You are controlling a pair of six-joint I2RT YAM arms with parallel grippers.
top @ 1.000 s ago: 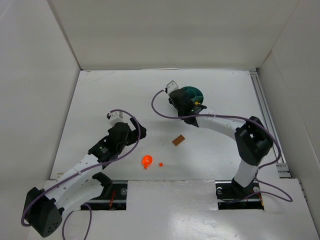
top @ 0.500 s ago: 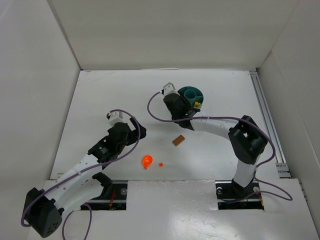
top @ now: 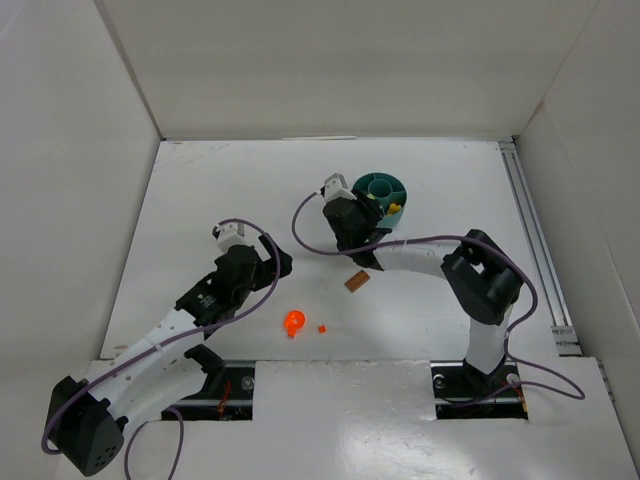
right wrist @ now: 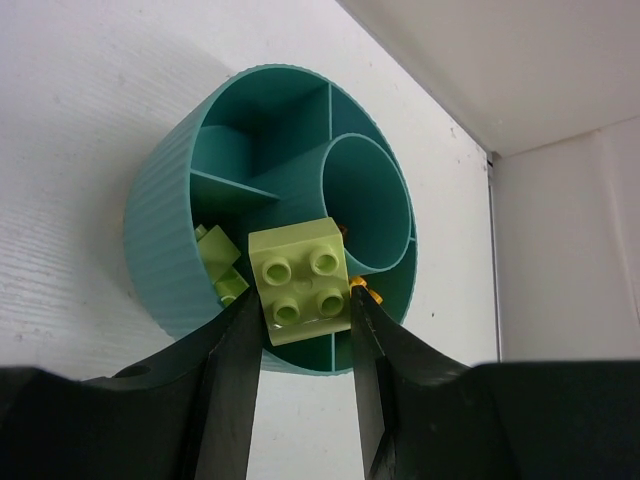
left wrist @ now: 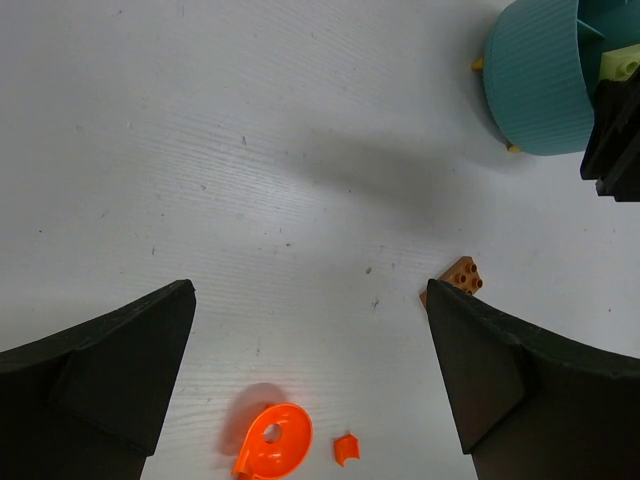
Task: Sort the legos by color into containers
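My right gripper (right wrist: 300, 300) is shut on a pale yellow-green lego (right wrist: 300, 282), studs up, held at the near rim of the teal tub (right wrist: 160, 230). Two more yellow-green legos (right wrist: 220, 265) lie in a wedge beside it, and a yellow-gold piece (right wrist: 362, 290) peeks from another wedge. In the top view the right gripper (top: 368, 207) is at the tub's (top: 385, 184) left edge. My left gripper (left wrist: 308, 295) is open and empty above the table. A brown lego (left wrist: 460, 278), a roundish orange piece (left wrist: 272, 452) and a tiny orange bit (left wrist: 345, 448) lie below it.
In the top view the brown lego (top: 357, 281), orange round piece (top: 294, 322) and orange bit (top: 322, 328) lie between the arms. White walls enclose the table. A metal rail (top: 530, 230) runs along the right side.
My right gripper has turned a little in place at the tub's left rim. The left arm and the loose legos have not moved.
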